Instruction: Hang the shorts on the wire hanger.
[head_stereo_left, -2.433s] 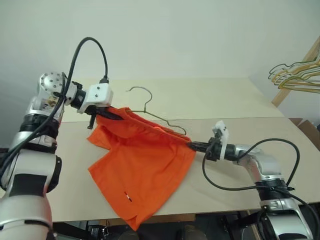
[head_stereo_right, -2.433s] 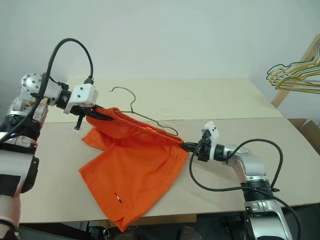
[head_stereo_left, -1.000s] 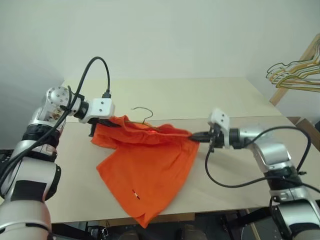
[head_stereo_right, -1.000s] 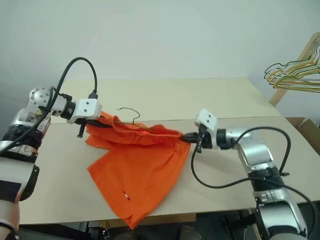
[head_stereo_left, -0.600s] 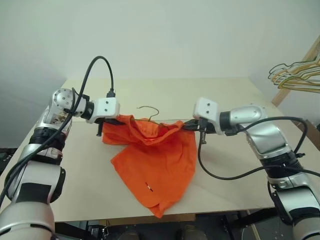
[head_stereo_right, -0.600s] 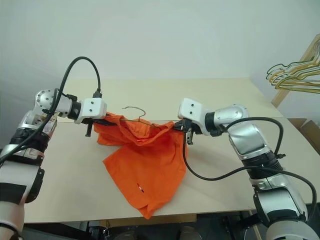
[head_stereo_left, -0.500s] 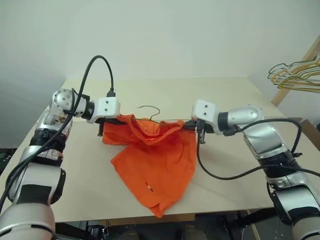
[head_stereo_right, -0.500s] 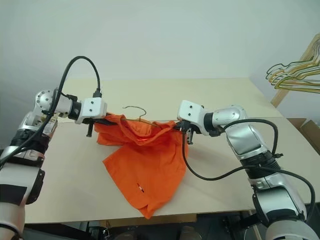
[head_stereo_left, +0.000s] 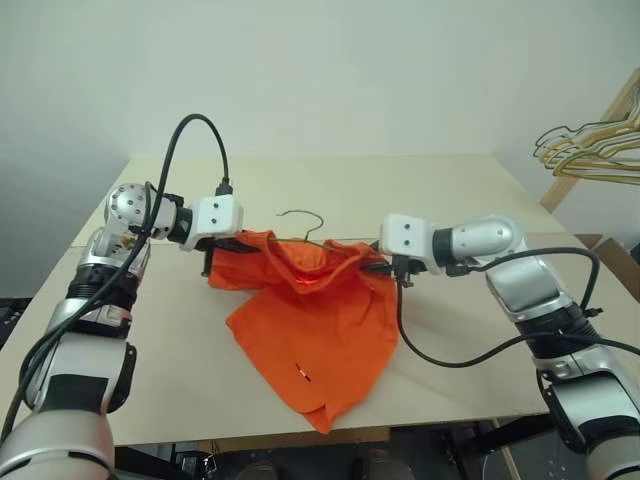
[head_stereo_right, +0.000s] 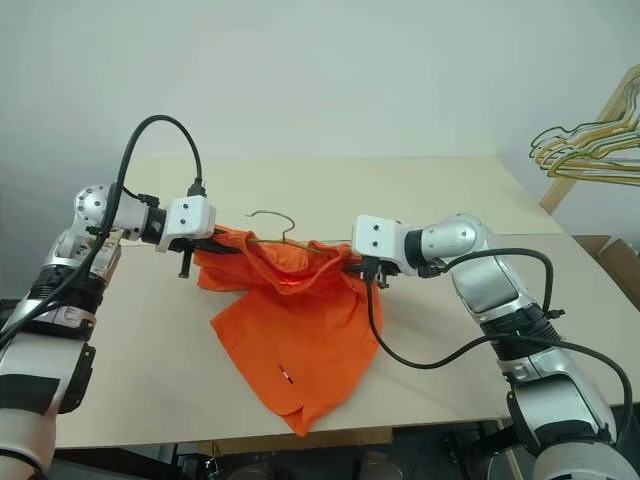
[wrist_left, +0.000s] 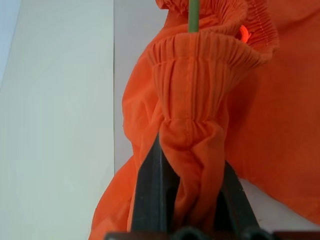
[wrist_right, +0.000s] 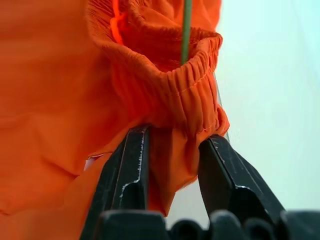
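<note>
The orange shorts (head_stereo_left: 320, 320) hang by their gathered waistband between my two grippers, with the legs draped onto the table (head_stereo_left: 450, 190). The wire hanger (head_stereo_left: 300, 217) runs inside the waistband, its hook sticking up behind the cloth. Its thin green wire (wrist_left: 192, 15) enters the waistband in both wrist views. My left gripper (head_stereo_left: 232, 240) is shut on the left end of the waistband. My right gripper (head_stereo_right: 350, 262) is at the right end. Its fingers (wrist_right: 135, 160) stand apart, with a loose fold of waistband still between them.
A bunch of yellow and dark hangers (head_stereo_left: 590, 150) hangs from a wooden rack at the far right, off the table. The table's front edge lies just under the shorts' lowest corner (head_stereo_left: 325, 425). Black cables loop from both wrists.
My right gripper has risen and moved in toward the left one with the waistband, and its wrist has rolled. The waistband has gone from stretched to sagging and bunched on the hanger.
</note>
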